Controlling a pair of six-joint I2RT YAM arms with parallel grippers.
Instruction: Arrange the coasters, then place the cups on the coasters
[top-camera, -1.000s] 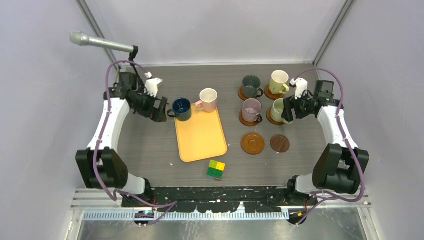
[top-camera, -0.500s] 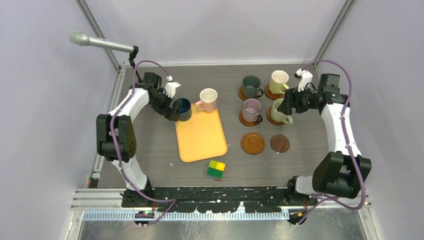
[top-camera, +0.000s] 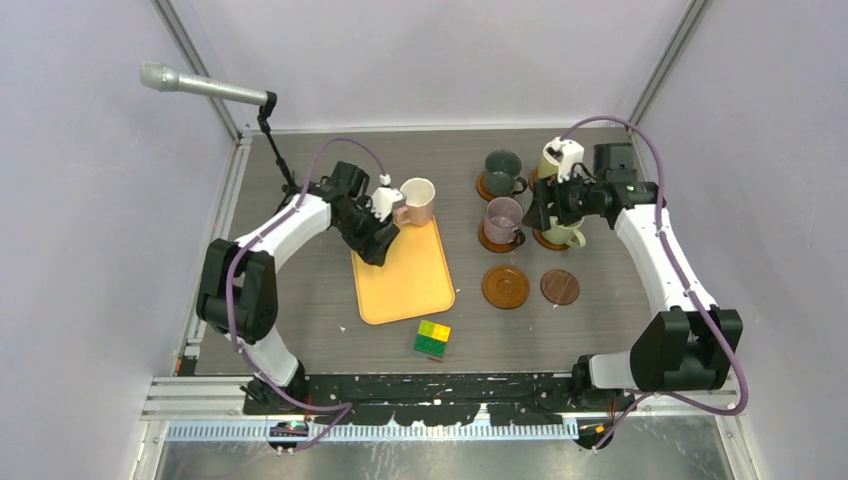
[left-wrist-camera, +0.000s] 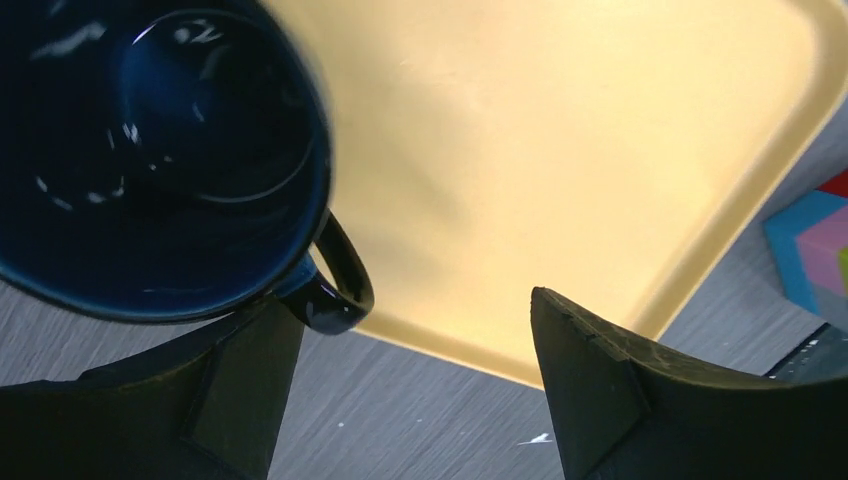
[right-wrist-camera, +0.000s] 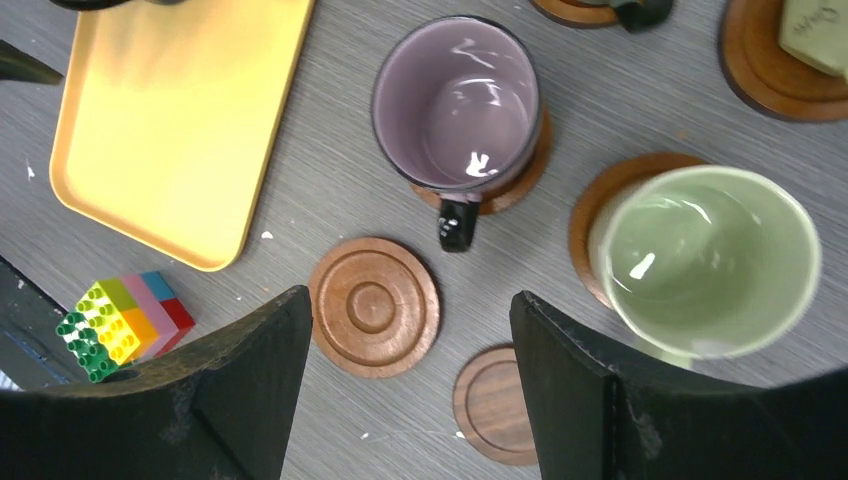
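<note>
The dark blue cup (left-wrist-camera: 150, 150) fills the upper left of the left wrist view, at the orange tray's (left-wrist-camera: 560, 150) corner. Its handle (left-wrist-camera: 340, 285) lies just inside one finger of my left gripper (left-wrist-camera: 415, 300), whose jaws stand wide apart and open. From above, the left gripper (top-camera: 378, 240) hides that cup. A white-pink cup (top-camera: 417, 200) stands on the tray (top-camera: 405, 275). My right gripper (right-wrist-camera: 410, 298) hangs open behind two empty coasters (right-wrist-camera: 373, 305) (right-wrist-camera: 497, 403). The mauve cup (right-wrist-camera: 455, 120) and light green cup (right-wrist-camera: 705, 260) each sit on a coaster. The grey-green cup (top-camera: 503, 172) and pale yellow cup (top-camera: 555, 160) do too.
A yellow-green block (top-camera: 432, 339) lies near the front edge, below the tray. A microphone (top-camera: 205, 88) on a stand reaches in from the back left. The right gripper (top-camera: 538, 212) hovers between the mauve and light green cups.
My left arm has swung right, from beside the blue cup to over it at the tray's corner, its jaws narrowing a little. My right gripper drew left, away from the light green cup.
</note>
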